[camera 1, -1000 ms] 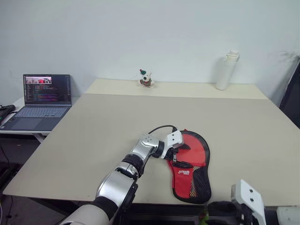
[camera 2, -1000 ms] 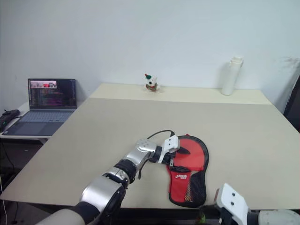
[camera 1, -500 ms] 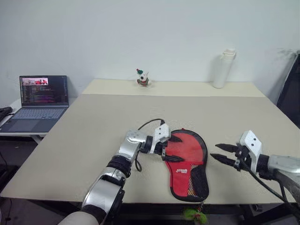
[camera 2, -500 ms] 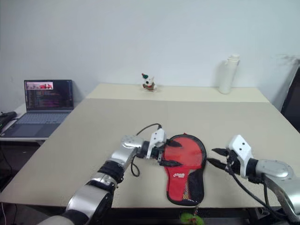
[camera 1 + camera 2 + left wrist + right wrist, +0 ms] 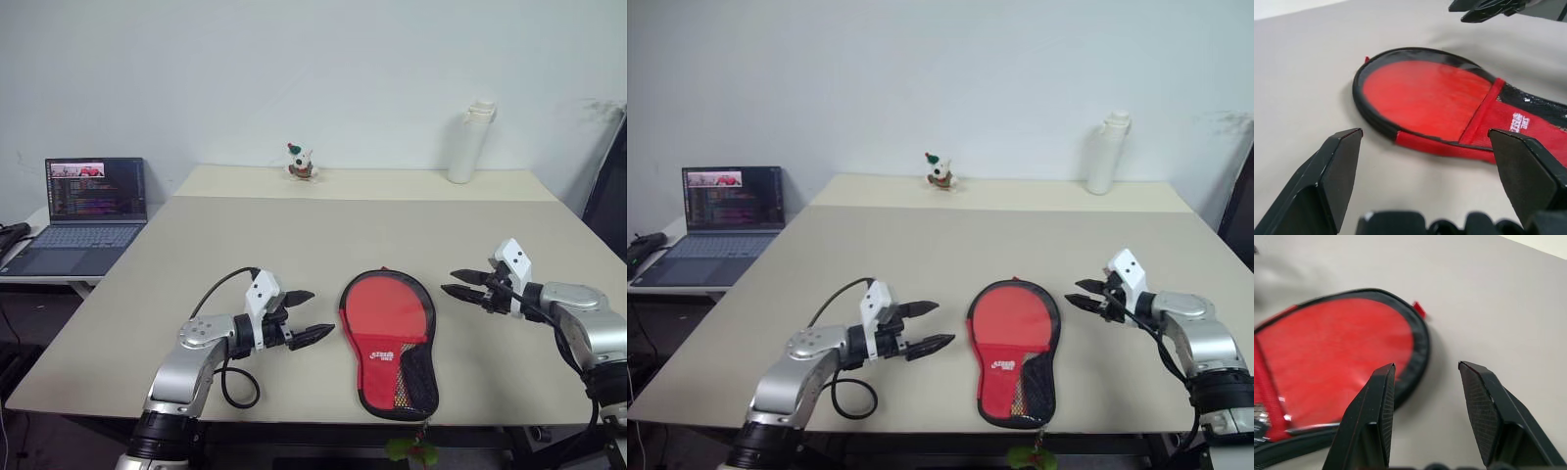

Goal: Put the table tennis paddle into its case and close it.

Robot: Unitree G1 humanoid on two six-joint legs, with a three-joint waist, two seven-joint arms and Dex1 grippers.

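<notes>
Left gripper (image 5: 306, 315) hangs over the table (image 5: 196, 255), fingers spread wide and empty, pointing at the case (image 5: 390, 338). Case lies flat near the table's front edge, red side up, between the grippers; the paddle is probably inside, not discernible. Right gripper (image 5: 460, 284) parted, empty, just beside the case.

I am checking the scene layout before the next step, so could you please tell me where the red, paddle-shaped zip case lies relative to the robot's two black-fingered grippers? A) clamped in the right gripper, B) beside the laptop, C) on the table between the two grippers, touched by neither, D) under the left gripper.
C: the red, paddle-shaped zip case lies flat on the table, with the left gripper and right gripper open on either side, apart from it.
</notes>
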